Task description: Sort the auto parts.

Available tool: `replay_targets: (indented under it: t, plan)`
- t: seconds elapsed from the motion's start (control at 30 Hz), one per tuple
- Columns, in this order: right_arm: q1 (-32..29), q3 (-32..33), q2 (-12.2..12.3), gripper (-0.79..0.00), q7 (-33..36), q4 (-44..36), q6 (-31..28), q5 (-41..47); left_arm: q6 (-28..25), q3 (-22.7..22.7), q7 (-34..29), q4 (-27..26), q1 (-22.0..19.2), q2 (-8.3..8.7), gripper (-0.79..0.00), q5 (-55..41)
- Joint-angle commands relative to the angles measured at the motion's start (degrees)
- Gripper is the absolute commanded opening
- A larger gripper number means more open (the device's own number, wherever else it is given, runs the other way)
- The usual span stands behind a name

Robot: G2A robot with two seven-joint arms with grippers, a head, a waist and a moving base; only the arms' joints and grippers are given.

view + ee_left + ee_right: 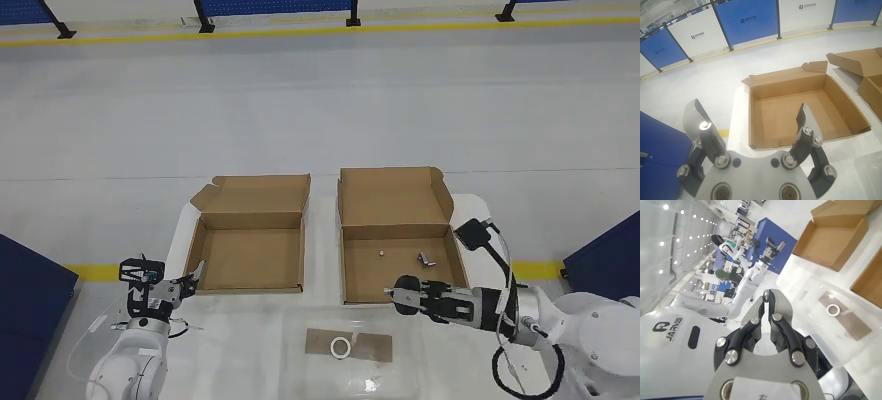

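At the near-left corner of the right box (400, 275), the right arm (470, 305) holds its jaws level and pointed toward the robot's left. They are clamped together on a small metal part (766, 295), pinched at the very tips. From above, that part (389, 291) hangs about over the box's near wall, so whether it is inside the rim or just short of it is hard to tell.

The coming move turns on this: the right box's floor, where two other small parts (380, 252) (425, 260) already lie, is just beyond the tips, away from the robot. The left box (250, 260) is well apart, across a strip of bare surface (322, 250), in the direction the jaws point. If this piece belongs with the ones already there, a short carry away from the robot and a release should be enough. If it belongs in the left box, the arm must travel sideways. The part is short and stubby and sits in line with the jaws, so I judge it could roll when dropped.

The left arm (140, 330) is by the near-left corner of the left box, its jaws apart and empty. A white ring (341, 347) lies on a brown sheet (372, 346) in the clear tray (410, 368), nearer the right arm.
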Motion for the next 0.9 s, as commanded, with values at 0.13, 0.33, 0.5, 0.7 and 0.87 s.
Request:
replay_targets:
  t: [0.13, 0.33, 0.5, 0.7, 0.87]
  plan:
    - [3.59, -6.0, 0.38, -0.785, -1.64, 2.88, 4.64, -12.75, 0.0, 0.0, 0.0, 0.0, 0.0, 0.0, 0.0, 0.0]
    - [3.59, -6.0, 0.38, -0.785, -1.64, 2.88, 4.64, -12.75, 0.0, 0.0, 0.0, 0.0, 0.0, 0.0, 0.0, 0.0]
    - [3.59, -6.0, 0.38, -0.785, -1.64, 2.88, 4.64, -12.75, 0.0, 0.0, 0.0, 0.0, 0.0, 0.0, 0.0, 0.0]
    - [4.92, -7.2, 0.53, -0.785, -2.14, 4.63, 5.37, -16.94, 0.0, 0.0, 0.0, 0.0, 0.0, 0.0, 0.0, 0.0]
    - [12.77, -11.48, 0.78, -0.785, 0.87, 9.05, 11.39, -24.9, 0.0, 0.0, 0.0, 0.0, 0.0, 0.0, 0.0, 0.0]
